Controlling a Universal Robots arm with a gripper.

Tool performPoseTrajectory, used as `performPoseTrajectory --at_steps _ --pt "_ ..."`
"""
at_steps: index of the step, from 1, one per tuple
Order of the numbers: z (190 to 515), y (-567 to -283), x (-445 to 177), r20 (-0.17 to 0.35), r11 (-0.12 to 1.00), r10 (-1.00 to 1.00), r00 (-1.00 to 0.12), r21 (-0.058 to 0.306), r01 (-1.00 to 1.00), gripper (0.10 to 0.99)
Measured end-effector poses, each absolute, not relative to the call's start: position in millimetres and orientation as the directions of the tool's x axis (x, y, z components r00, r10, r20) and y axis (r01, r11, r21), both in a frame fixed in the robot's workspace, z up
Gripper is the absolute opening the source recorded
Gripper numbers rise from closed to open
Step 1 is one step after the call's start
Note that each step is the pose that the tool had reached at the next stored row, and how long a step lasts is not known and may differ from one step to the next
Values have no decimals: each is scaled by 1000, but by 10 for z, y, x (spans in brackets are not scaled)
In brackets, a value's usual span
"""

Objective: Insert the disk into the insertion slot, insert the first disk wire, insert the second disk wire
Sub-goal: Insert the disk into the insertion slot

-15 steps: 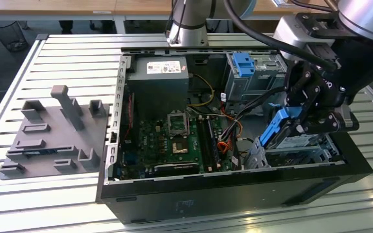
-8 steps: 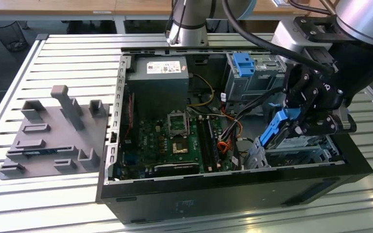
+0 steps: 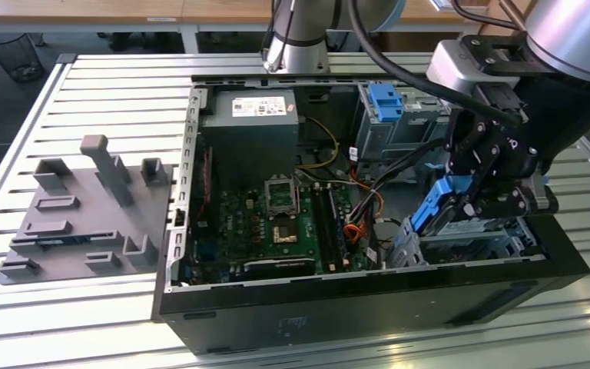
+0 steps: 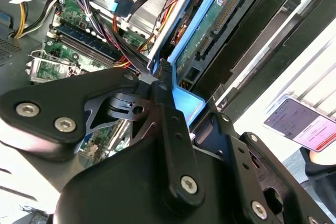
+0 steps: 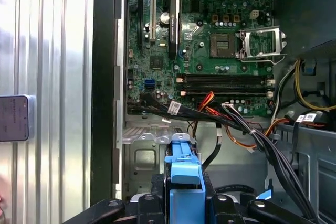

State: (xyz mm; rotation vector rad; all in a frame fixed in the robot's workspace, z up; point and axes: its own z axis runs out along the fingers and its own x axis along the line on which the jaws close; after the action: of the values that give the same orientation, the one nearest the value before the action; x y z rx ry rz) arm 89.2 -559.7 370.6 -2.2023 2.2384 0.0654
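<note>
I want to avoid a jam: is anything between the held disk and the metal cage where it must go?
Nothing visible blocks it. The claw holds the disk tilted, just above the cage. In the first wrist view, a black cable bundle runs close beside the cage, so it might catch.

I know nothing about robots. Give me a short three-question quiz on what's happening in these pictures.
1. True or false: the gripper is shut on the disk.
2. The disk's carrier frame is: A red, B blue, C yellow.
3. Fill in: in the exterior view, the grey fixture plate lies to the ____ of the computer case.

Key: 1 true; 2 B; 3 left.
</note>
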Motion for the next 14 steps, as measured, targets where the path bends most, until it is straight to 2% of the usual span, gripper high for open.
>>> performPoseTrajectory --at_steps 14 --pt "3606 -5597 892 -30 16 -999 -17 29 -999 365"
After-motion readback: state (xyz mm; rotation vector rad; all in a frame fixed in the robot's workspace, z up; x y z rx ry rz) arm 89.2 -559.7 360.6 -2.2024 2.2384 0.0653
